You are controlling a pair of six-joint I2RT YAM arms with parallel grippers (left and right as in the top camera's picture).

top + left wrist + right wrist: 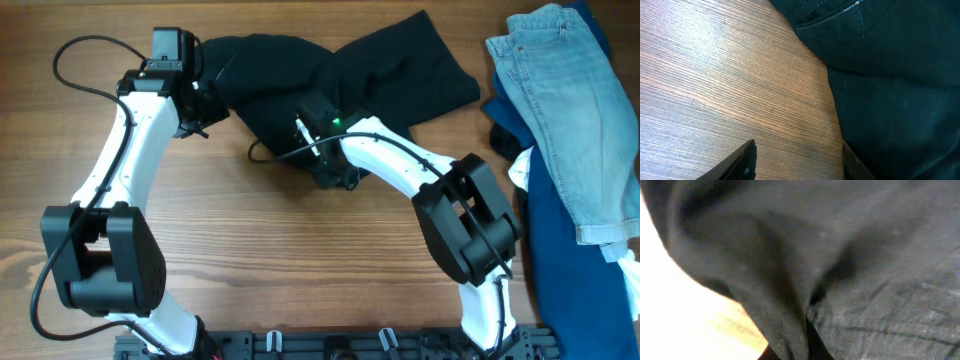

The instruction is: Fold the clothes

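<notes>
**Right claw pinching the black garment, left claw spread at its edge**

From above, I see a black garment (340, 60) lying crumpled at the far middle of a wooden table (300, 270). One part of it stretches off to the right. 2 white arms reach in from the near edge.

The right claw (312, 148) sits at the garment's near edge, pressed together on a fold of it. In its wrist camera, dark cloth fills most of the frame and gathers into a crease at the bottom centre. The fingertips show at the bottom edge.

The left claw (797, 167) is at the garment's left edge, spread, with bare wood showing between its 2 fingertips. Whether the tip on the garment's side touches the hem or not, I cannot tell. That wrist view also shows a stitched seam and a small white label (852, 8) near the top.

Near the garment's right end, light blue jeans (570, 100) lie over dark blue cloth (570, 280).
</notes>
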